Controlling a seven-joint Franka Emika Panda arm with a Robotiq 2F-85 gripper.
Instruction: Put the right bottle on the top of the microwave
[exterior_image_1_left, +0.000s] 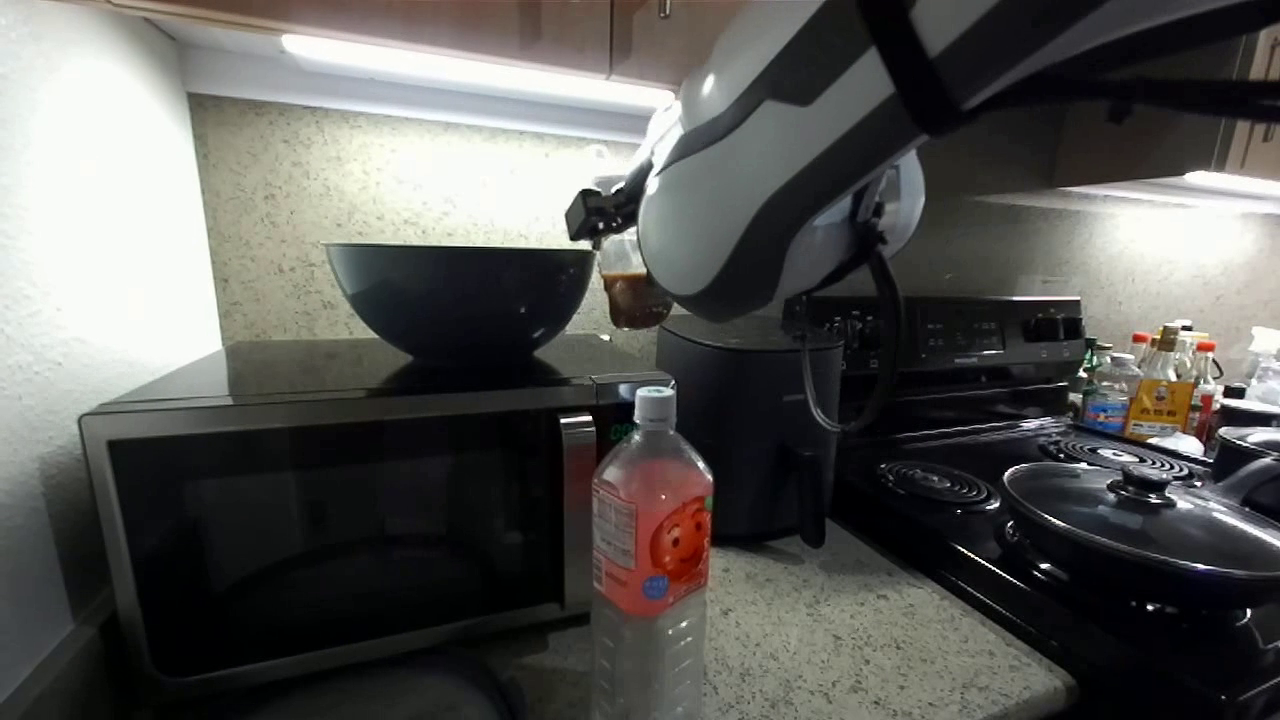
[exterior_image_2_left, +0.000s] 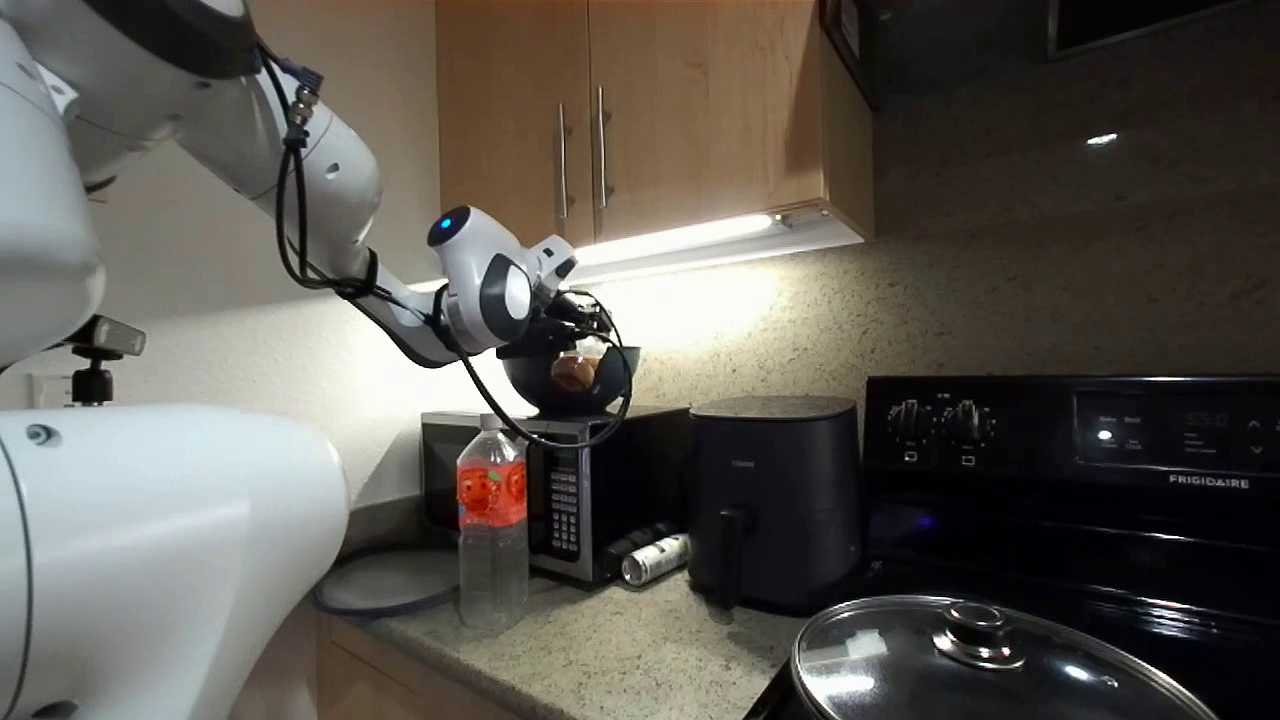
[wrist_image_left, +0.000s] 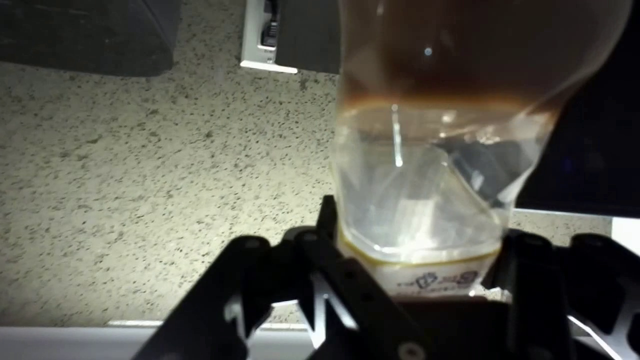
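The right bottle is small and clear with brownish liquid at its base. It hangs in the air, roughly upright with a slight tilt, a little higher than the microwave top, by its right end. It also shows in an exterior view in front of the bowl, and fills much of the wrist view. My gripper is shut around the bottle's pale label, one finger on each side. In an exterior view the gripper is partly hidden by the arm. I cannot tell whether the bottle is over the microwave or the gap beside it.
A large dark bowl stands on the microwave top, close to the bottle. A black cylindrical appliance stands beside the microwave. The larger red-label bottle stands in front. A can lies on the counter. A lidded pan is on the stove.
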